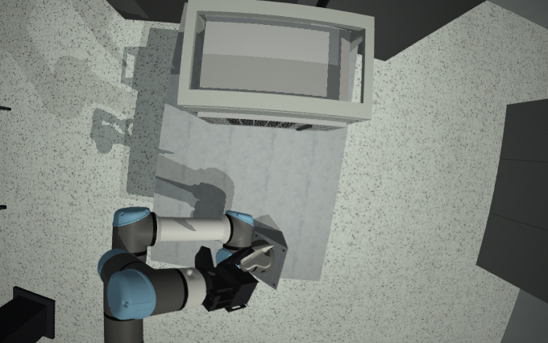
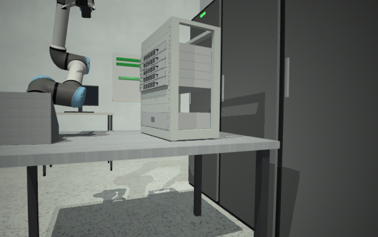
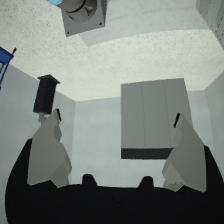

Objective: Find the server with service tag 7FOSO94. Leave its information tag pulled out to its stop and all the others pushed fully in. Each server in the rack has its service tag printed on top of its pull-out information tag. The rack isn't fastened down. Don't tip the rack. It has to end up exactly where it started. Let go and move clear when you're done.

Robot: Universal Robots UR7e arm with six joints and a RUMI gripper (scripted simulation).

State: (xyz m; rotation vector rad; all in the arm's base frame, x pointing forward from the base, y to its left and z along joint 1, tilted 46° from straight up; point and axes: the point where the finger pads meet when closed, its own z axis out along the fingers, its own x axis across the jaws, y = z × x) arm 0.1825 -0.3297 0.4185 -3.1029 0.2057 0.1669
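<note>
The rack [image 1: 275,98] [image 2: 174,83] stands upright on the table. Several servers [image 2: 149,69] are stacked in its upper part, with dark vented fronts and small dark tabs near one end. In the top view only a thin strip of their fronts [image 1: 259,121] shows below the rack's top frame. The information tags and their print are too small to read, and whether any is pulled out cannot be told. My gripper [image 3: 118,111] is open and empty, its fingers wide apart. It hangs high above the arm's base side, well away from the rack, and the wrist view does not show the server fronts.
The rack stands near the back of the table [image 1: 299,181] [image 2: 237,144], close to tall dark cabinets [image 2: 250,111]. A grey pedestal [image 2: 25,118] stands at the table's other end, by the arm's base. A monitor [image 2: 91,96] stands on another desk in the background.
</note>
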